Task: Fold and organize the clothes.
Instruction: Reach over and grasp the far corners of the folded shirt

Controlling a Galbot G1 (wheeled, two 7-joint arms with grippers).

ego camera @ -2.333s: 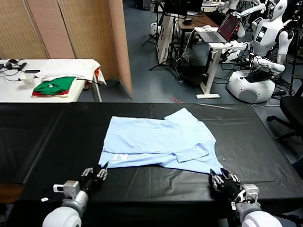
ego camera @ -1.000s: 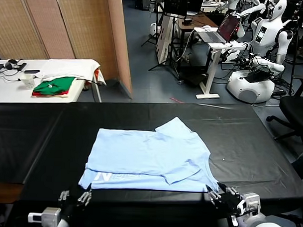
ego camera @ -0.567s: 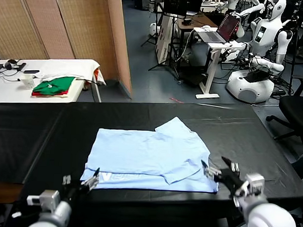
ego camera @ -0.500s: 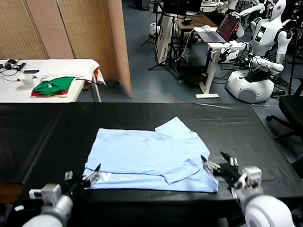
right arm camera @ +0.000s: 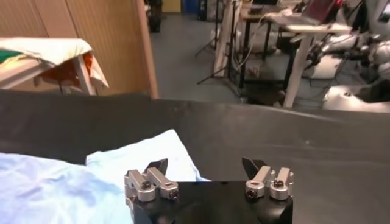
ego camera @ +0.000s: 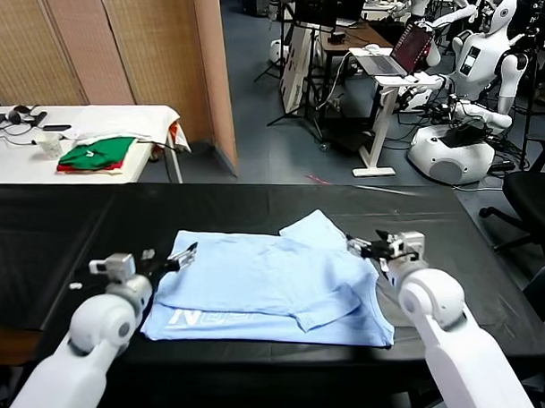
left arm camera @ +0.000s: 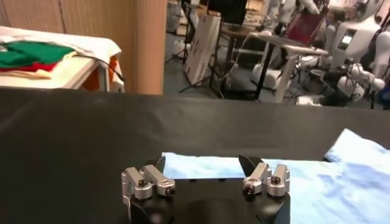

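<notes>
The soft pale-blue T-shirt (ego camera: 269, 289) lies folded flat in the middle of the black table (ego camera: 450, 255). The left gripper (ego camera: 183, 255) at nine o'clock and right gripper (ego camera: 362, 247) at two o'clock stand wide, holding nothing.

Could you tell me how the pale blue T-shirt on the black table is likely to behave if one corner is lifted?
The T-shirt lies flat in soft folded layers, so it would probably be floppy, draping and unfolding rather than holding shape. Thin cloth like this looks light. On the smooth black table it may slide when pushed, bunching into wrinkles.
</notes>
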